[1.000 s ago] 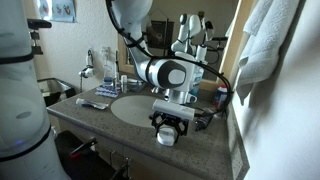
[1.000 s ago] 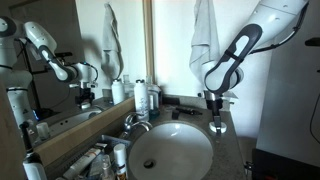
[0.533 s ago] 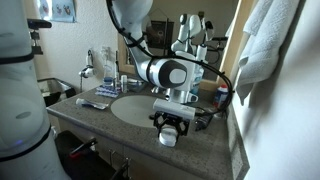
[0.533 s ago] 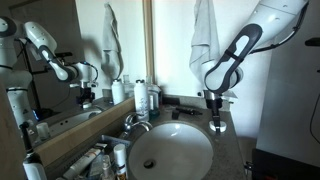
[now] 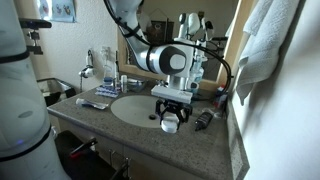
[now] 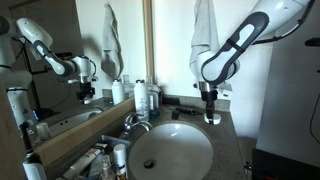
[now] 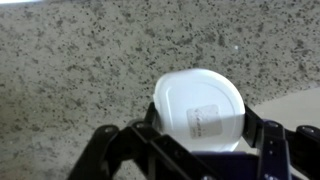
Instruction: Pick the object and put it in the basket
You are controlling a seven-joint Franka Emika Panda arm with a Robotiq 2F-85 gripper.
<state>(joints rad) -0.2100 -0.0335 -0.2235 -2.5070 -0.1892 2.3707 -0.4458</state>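
Up close in the wrist view, your gripper (image 7: 200, 138) is clamping on the object (image 7: 200, 108), that flat round white puck, with a finger pressing in on each side of it. The speckled surface (image 7: 80, 60) is sitting underneath, and it's looking to me like there's some air between puck and stone.

That's the big change. Half a second back the gripper was sitting lower, right down at the surface. Now in both exterior views the gripper (image 5: 171, 116) is riding higher, and the object (image 5: 170, 125) is coming up with it. So I'd say the pick is done and you're moving into the carry.

A bit further out, the sink bowl (image 5: 128, 108) is sitting just beside your path and the dark cylinder (image 5: 203, 120) is lying near the gripper, so watch the swing. At the back, the bottles (image 6: 146, 97) are standing well apart from you. I'm spotting the basket at the lower left of the second exterior view, so reaching it is probably your next job.
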